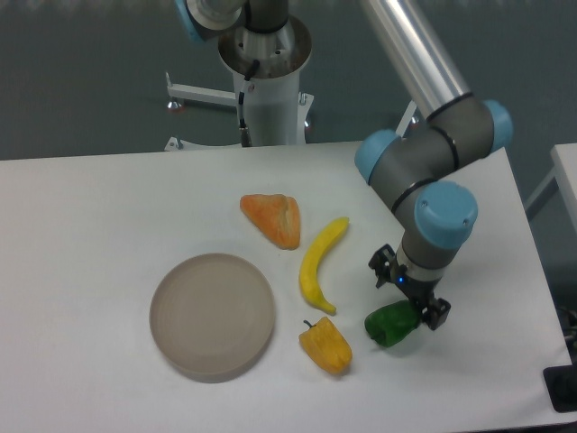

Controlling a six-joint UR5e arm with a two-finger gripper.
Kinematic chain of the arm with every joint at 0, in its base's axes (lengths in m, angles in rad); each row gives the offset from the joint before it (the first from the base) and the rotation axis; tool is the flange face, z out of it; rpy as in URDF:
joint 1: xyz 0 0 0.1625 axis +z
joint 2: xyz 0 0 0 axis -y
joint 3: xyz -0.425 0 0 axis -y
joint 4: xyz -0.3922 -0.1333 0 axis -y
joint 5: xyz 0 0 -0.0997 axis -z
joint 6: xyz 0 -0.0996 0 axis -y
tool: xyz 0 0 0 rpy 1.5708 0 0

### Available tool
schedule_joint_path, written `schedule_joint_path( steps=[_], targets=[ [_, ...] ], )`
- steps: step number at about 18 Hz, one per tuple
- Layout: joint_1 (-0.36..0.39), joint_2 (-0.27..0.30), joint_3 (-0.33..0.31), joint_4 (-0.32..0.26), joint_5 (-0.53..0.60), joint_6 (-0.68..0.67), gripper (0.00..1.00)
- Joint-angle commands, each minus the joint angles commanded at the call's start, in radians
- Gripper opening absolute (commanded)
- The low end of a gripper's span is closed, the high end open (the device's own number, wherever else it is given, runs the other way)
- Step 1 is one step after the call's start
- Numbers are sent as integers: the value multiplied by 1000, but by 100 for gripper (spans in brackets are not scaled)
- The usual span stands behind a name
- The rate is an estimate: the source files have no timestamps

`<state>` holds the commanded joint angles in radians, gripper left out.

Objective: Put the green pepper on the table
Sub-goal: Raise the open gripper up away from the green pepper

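The green pepper is small, glossy and dark green. It is low on the white table at the front right, just right of the yellow-orange pepper. My gripper points down right over the pepper's upper right side. Its black fingers hang well above the pepper and are wide open, not holding it. The fingertips are partly hidden by the wrist. The pepper's underside touches the table.
A yellow-orange pepper lies left of the green one. A banana and an orange wedge-shaped item lie behind it. A round grey-beige plate sits at the front centre. The table's right edge is near the arm.
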<state>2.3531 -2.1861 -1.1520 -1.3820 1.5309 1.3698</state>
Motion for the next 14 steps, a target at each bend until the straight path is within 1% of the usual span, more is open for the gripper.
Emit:
schedule_joint_path(
  steps=[4, 5, 8, 11, 14],
  targets=[
    [9, 57, -17, -17, 32, 34, 100],
    [24, 80, -23, -44, 43, 72, 100],
    [51, 109, -37, -57, 51, 146, 100],
    [74, 150, -90, -54, 52, 198, 100],
    [77, 152, -94, -55, 52, 201, 100]
  ],
)
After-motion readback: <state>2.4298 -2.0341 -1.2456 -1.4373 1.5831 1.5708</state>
